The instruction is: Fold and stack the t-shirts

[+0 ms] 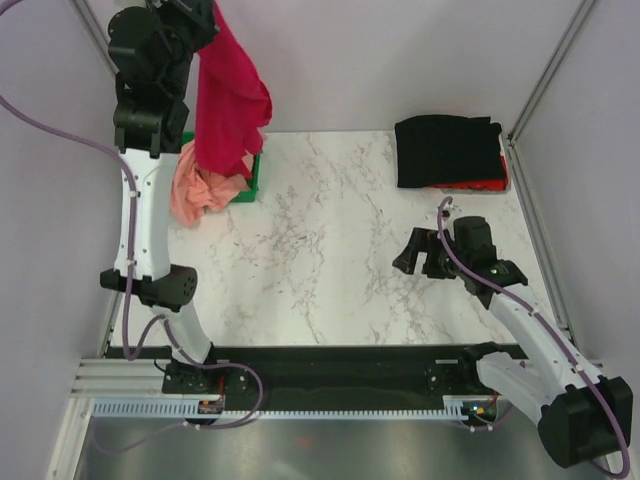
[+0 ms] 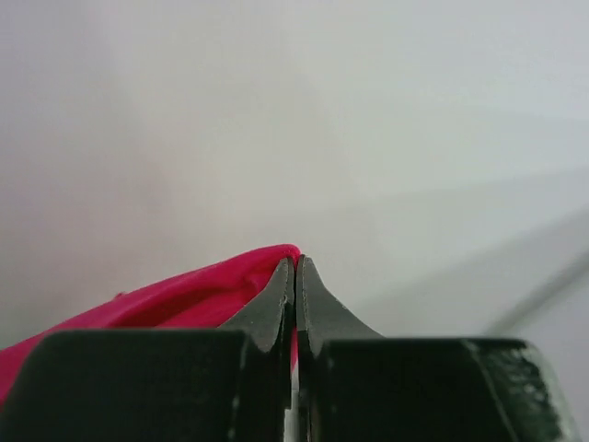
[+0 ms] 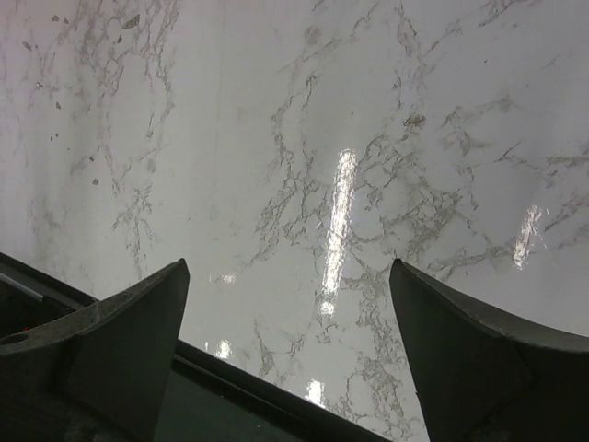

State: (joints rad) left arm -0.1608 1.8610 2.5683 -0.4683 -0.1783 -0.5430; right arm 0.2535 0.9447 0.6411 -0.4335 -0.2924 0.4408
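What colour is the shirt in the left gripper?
Crimson red. The shirt shows best in the top view, hanging from the left gripper.

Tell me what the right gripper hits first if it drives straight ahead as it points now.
Probably the bare marble table: the open right gripper faces only tabletop, with nothing else in its line. How far off is unclear.
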